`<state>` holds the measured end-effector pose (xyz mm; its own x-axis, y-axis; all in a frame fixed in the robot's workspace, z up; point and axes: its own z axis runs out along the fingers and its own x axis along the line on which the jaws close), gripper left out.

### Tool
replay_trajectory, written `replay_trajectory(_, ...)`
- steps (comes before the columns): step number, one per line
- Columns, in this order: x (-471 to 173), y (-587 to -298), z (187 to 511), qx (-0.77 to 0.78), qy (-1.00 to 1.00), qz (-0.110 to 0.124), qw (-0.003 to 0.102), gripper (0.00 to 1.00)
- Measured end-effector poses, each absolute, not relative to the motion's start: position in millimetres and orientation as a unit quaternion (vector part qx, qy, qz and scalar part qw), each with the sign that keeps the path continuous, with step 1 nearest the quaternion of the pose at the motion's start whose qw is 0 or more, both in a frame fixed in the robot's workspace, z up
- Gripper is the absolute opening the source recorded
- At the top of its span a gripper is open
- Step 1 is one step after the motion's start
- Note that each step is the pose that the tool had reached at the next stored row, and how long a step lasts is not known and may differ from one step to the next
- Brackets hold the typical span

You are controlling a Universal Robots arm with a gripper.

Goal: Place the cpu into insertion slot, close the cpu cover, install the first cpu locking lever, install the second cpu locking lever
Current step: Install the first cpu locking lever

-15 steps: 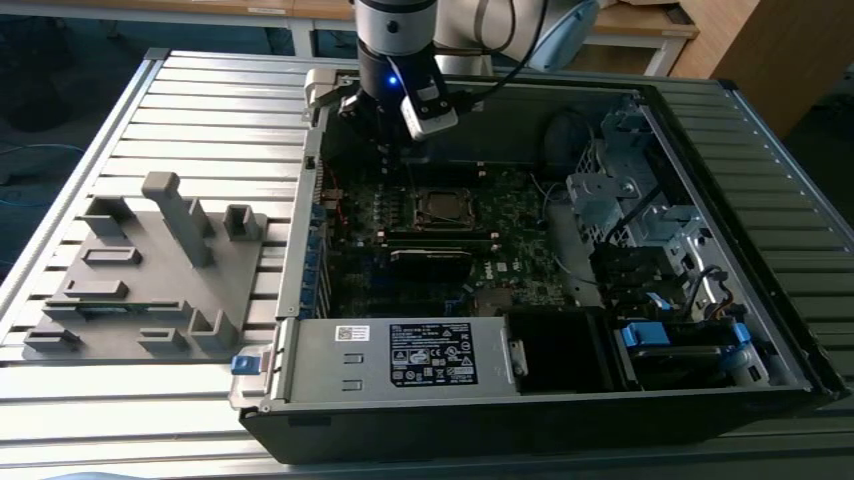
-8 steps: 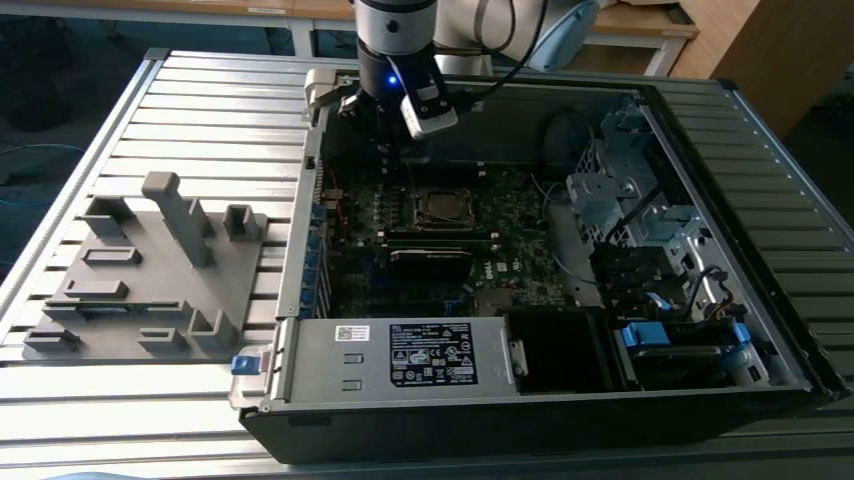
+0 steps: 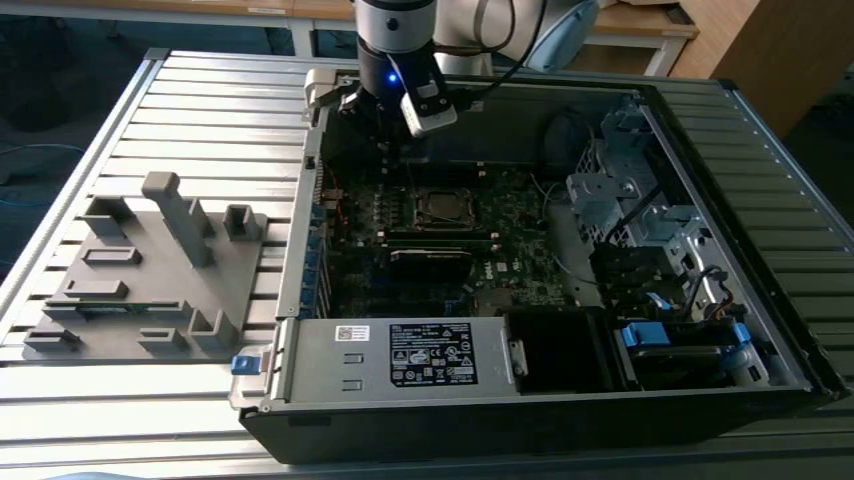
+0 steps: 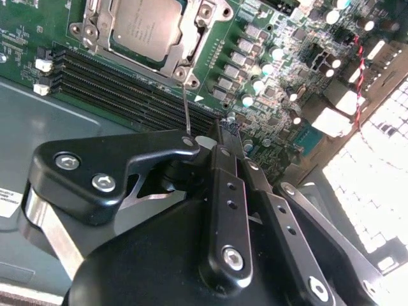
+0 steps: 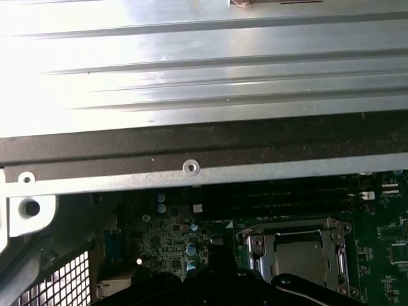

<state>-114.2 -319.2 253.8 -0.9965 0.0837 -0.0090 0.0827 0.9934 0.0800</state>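
Note:
The cpu (image 4: 143, 25) lies in the insertion slot (image 3: 441, 208) on the green board, its dull metal top showing through the window of the cpu cover (image 4: 190, 39), which lies flat over it. In the first wrist view the cpu (image 5: 299, 255) sits framed the same way. A thin locking lever (image 4: 185, 111) rises from the slot's corner, and its free end meets the tip of my gripper (image 4: 207, 141). The black fingers converge there and look shut; whether they pinch the lever I cannot tell. In the exterior view my gripper (image 3: 384, 135) hangs just beyond the slot, near the case's far wall.
Long black memory slots (image 4: 121, 89) run beside the socket. A labelled grey power supply box (image 3: 400, 355) fills the case's near side and drive bays (image 3: 627, 200) stand at the exterior view's right. A grey fixture (image 3: 147, 270) rests on the ribbed table outside the case.

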Motion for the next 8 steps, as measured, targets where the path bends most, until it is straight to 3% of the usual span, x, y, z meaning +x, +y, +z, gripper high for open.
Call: replay_trajectory(8,-114.2,-316.1,253.6,0.042,0.998,0.042,0.006,0.10)
